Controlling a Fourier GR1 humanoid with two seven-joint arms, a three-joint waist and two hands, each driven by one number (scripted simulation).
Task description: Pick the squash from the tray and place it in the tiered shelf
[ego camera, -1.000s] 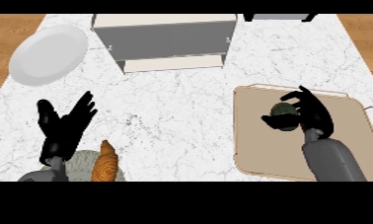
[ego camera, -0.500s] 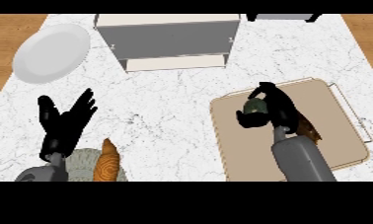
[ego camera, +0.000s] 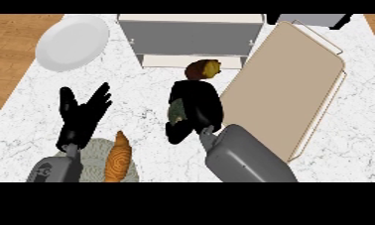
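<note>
Carrying squash toward tiered shelf (ego camera: pixel 192 38).
My right hand (ego camera: pixel 196 107) wraps what looks like the squash (ego camera: pixel 178 111), off the tray (ego camera: pixel 287 85); next, lift into a tier. Left hand (ego camera: pixel 81 116) rests, fingers spread.

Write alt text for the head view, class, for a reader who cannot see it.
The right hand, curled round the squash, is between the tray and the tiered shelf. The left hand rests open near a croissant.
</note>
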